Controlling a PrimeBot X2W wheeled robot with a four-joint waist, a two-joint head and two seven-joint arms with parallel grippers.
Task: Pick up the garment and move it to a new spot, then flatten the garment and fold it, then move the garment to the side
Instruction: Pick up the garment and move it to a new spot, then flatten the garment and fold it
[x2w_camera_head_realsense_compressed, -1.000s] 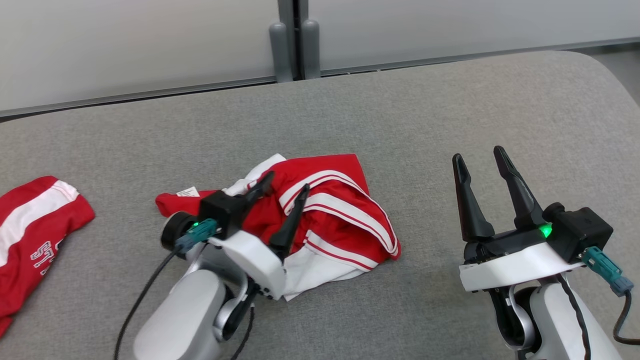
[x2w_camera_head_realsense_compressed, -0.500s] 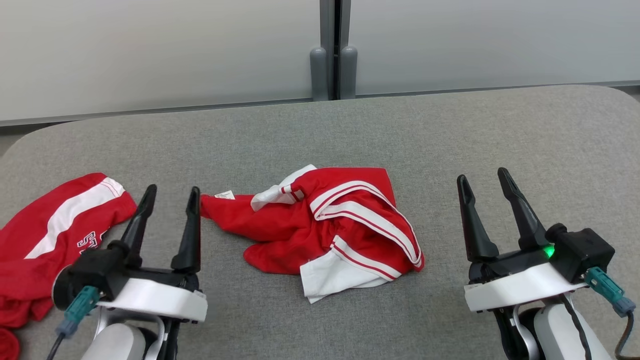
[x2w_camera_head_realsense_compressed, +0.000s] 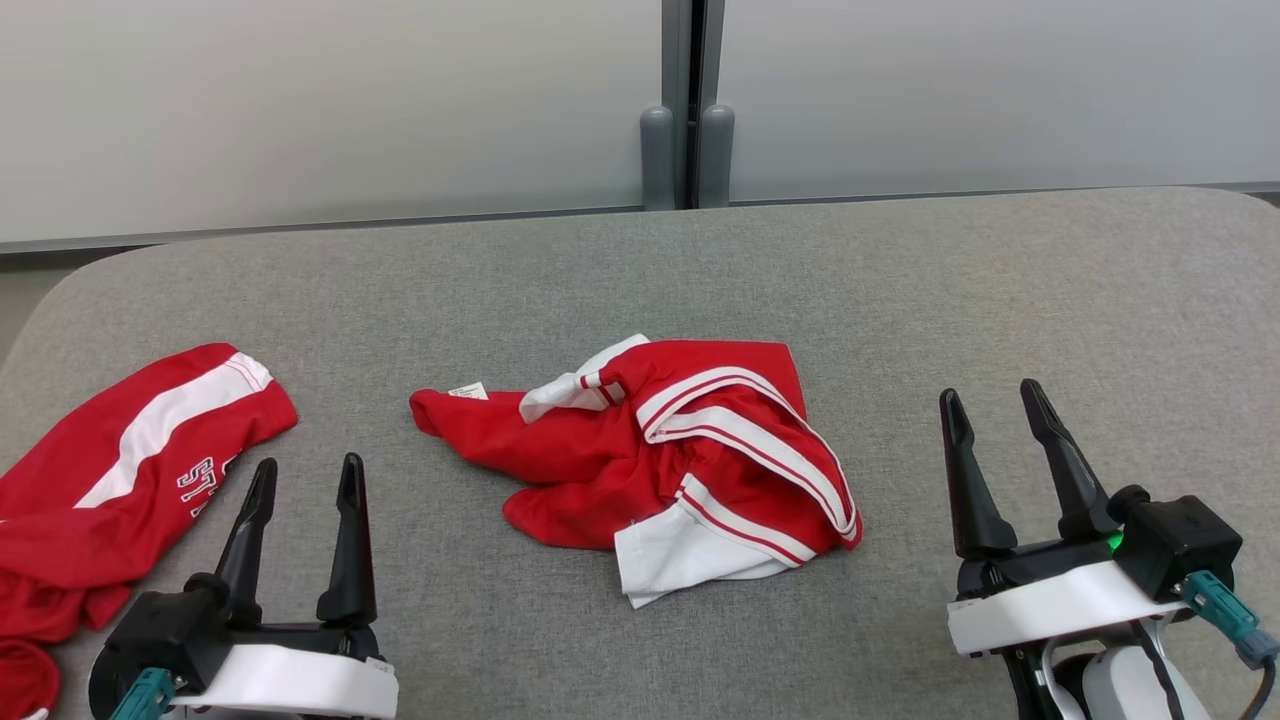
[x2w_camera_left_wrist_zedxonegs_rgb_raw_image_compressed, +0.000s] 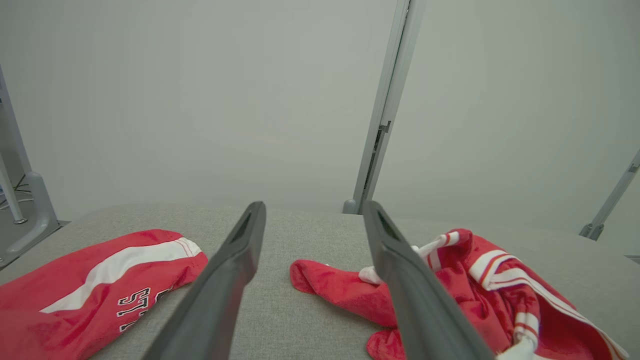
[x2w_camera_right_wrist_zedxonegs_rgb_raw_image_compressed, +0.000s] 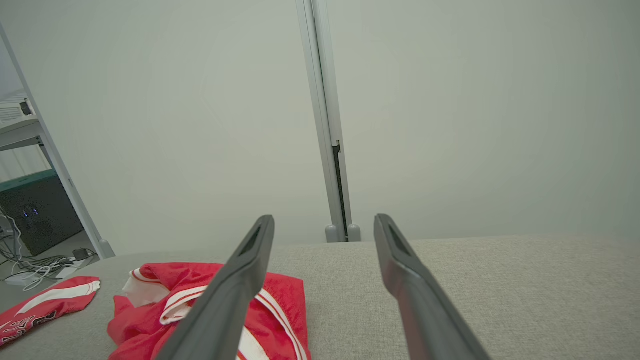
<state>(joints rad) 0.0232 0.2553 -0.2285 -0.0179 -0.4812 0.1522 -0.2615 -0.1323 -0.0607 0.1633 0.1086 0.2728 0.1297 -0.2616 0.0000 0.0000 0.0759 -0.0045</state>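
The garment (x2w_camera_head_realsense_compressed: 640, 460) is a crumpled red piece with white stripes and white trim, lying in a heap at the middle of the grey table (x2w_camera_head_realsense_compressed: 900, 280). My left gripper (x2w_camera_head_realsense_compressed: 308, 465) stands open near the front edge, left of the heap and clear of it, with nothing between its fingers. Over at the front right, apart from the cloth, my right gripper (x2w_camera_head_realsense_compressed: 990, 392) is open and empty too. In the left wrist view the garment (x2w_camera_left_wrist_zedxonegs_rgb_raw_image_compressed: 480, 280) lies ahead to the right of the left gripper (x2w_camera_left_wrist_zedxonegs_rgb_raw_image_compressed: 314, 205). In the right wrist view the garment (x2w_camera_right_wrist_zedxonegs_rgb_raw_image_compressed: 135, 320) lies to the left of the right gripper (x2w_camera_right_wrist_zedxonegs_rgb_raw_image_compressed: 325, 217).
A second red garment (x2w_camera_head_realsense_compressed: 130, 480) with a white stripe and lettering lies at the table's left edge, close to my left gripper; it also shows as a red garment (x2w_camera_left_wrist_zedxonegs_rgb_raw_image_compressed: 90, 285) in the left wrist view. Grey wall panels with two posts (x2w_camera_head_realsense_compressed: 685, 150) stand behind the table.
My left gripper has drawn back off the central garment to the near left, leaving the cloth lying on the table. The head camera has shifted too. The right gripper stays open.
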